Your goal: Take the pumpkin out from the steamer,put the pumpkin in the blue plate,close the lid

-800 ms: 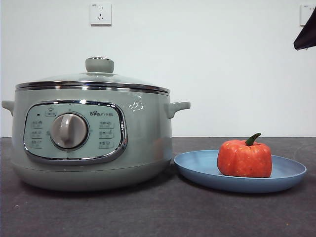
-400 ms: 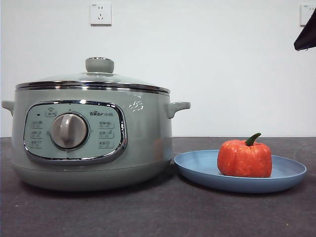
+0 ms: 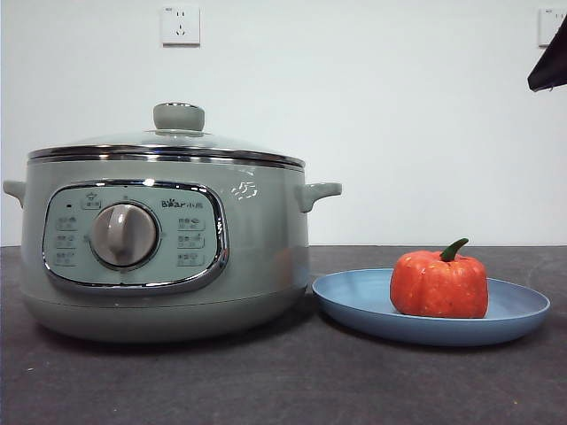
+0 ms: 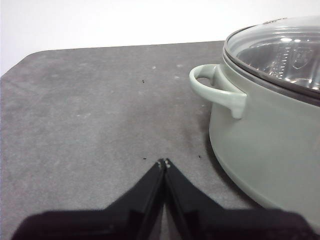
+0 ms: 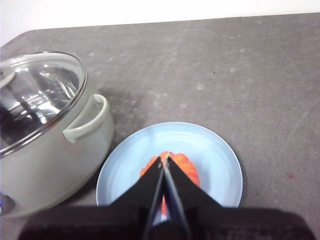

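We see nothing move since a second ago: pumpkin (image 3: 439, 283) rests on the blue plate (image 3: 354, 301), lid (image 3: 168, 146) closes the steamer (image 3: 257, 257), both grippers' (image 5: 164, 159) fingers pressed together, so the task looks done.

Front view low, level across counter (image 3: 283, 390) – wrist views look down from above; all three share steamer (image 3: 164, 248)

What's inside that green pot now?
Through the glass lid only shiny metal and reflections show inside the pot; its lower part is hidden. The pumpkin sits on the plate.
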Robot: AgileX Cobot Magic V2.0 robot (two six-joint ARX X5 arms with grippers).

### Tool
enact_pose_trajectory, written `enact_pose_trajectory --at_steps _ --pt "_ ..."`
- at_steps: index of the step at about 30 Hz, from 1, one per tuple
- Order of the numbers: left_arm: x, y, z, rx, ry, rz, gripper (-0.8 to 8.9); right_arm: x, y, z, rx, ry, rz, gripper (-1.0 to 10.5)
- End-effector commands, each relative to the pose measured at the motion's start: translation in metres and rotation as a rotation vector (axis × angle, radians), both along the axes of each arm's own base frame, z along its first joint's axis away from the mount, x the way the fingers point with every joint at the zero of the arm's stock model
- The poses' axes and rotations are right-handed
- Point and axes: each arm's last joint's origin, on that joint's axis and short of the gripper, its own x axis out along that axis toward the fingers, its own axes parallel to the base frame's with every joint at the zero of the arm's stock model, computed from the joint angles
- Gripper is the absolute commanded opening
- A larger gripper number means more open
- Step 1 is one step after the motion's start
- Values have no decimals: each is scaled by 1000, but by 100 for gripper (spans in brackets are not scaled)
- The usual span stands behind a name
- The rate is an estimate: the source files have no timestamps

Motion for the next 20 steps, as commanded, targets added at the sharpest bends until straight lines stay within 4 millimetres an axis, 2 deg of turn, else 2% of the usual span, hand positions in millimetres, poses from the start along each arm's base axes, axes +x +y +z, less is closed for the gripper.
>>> enact_pose_trajectory --at_steps 1,6,10,15,20 --pt "0 0 -5 8 17 1 -3 -1 -1 -3 -31 9 5 -17" --pt "0 0 -5 8 17 1 -3 -14 -24 4 -147 -107 -20 -17" --pt "0 0 -5 7 17 1 -3 -20 -47 1 -138 -195 -59 -17" --pt "0 0 -5 8 17 2 -3 -21 -64 -22 -143 -255 -197 -17" --pt "0 0 -5 7 17 1 -3 -20 -68 -59 -122 -294 -248 -17"
